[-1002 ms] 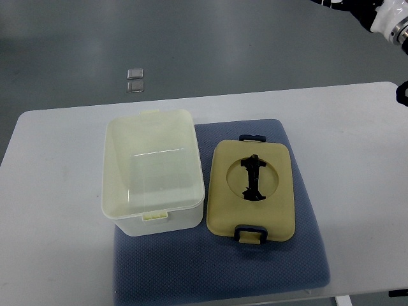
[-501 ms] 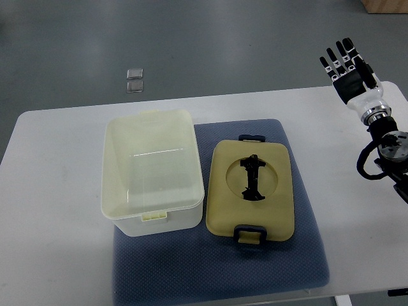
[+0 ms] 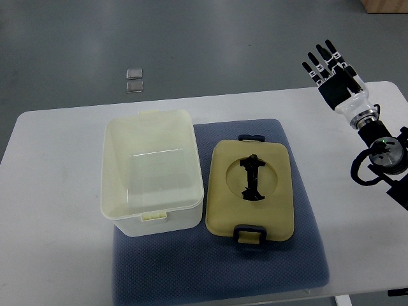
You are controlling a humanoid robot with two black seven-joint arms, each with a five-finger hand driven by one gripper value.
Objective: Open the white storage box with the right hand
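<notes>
The right arm (image 3: pixel 390 172) runs off the right edge; the table's (image 3: pixel 57 268) near edge is cropped.

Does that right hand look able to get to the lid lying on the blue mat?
Probably yes: the right hand is open, and only bare table lies between it and the lid.

Bare table (image 3: pixel 331 159) between hand (image 3: pixel 336 81) and lid (image 3: pixel 251 191)

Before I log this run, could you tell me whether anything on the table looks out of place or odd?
Nothing looks spilled or damaged. The white storage box stands open, and its lid lies flat beside it on the blue mat. The right hand hovers far off at the table's back right corner, fingers spread, holding nothing.
</notes>
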